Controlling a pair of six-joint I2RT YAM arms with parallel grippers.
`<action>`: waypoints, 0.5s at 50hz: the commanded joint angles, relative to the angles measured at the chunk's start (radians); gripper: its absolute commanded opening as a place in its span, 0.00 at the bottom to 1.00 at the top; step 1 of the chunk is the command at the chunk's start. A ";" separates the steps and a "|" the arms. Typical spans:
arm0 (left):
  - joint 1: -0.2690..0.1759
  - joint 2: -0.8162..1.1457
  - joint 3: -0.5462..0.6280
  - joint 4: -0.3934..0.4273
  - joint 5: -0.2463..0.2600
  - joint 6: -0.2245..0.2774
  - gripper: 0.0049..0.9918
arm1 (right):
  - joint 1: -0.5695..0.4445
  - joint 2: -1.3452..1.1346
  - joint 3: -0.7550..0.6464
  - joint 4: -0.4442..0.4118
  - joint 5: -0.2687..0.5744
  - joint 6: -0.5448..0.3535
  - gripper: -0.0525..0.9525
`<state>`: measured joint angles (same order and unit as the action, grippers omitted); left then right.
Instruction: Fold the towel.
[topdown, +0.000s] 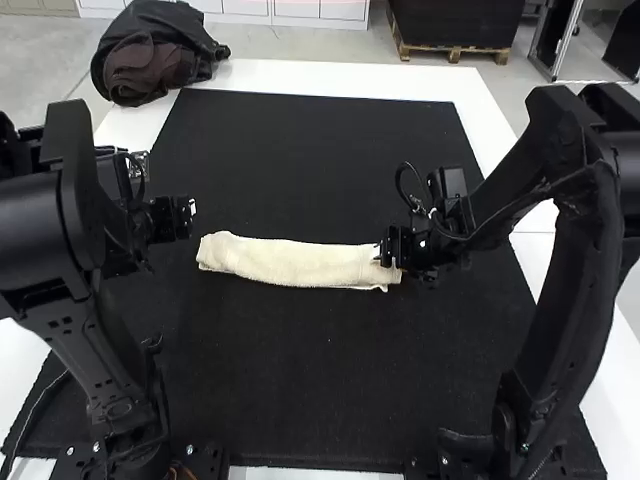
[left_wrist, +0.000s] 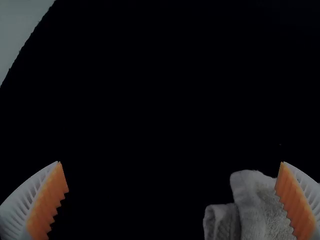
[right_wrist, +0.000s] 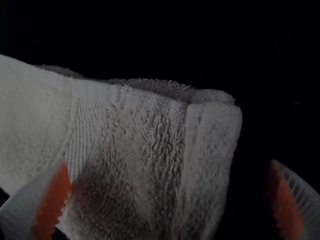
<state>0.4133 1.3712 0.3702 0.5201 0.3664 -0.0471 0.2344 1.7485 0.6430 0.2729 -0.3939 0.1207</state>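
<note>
Your towel (topdown: 300, 262) lies in a narrow folded strip on the dark mat (topdown: 310, 400). Both the left pincer (left_wrist: 170, 162) and right pincer (right_wrist: 169, 162) are open; the right seems to straddle one end. Square it, lower, then pinch every layer gently before folding inward.

The place looks like a robotics lab or workshop; which of the two cannot be told. The high view shows two jointed black robot arms, the left arm (topdown: 65, 215) and the right arm (topdown: 575, 210), with a cable (topdown: 399, 184) looping off the latter, at a white surface (topdown: 465, 88) covered largely by a black mat (topdown: 320, 150).
</note>
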 joint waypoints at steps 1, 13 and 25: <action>0.007 -0.031 0.022 0.001 0.009 -0.008 0.98 | 0.029 0.037 0.015 0.014 0.007 0.010 0.93; 0.010 -0.034 0.019 -0.005 0.009 -0.008 0.98 | 0.072 0.088 -0.002 0.011 -0.048 -0.064 0.03; 0.010 -0.034 0.019 -0.005 0.009 -0.010 0.98 | 0.017 0.077 -0.023 0.002 -0.042 -0.062 0.03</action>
<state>0.4133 1.3617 0.3702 0.5121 0.3664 -0.0475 0.2562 1.8038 0.6495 0.3046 -0.3565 0.0704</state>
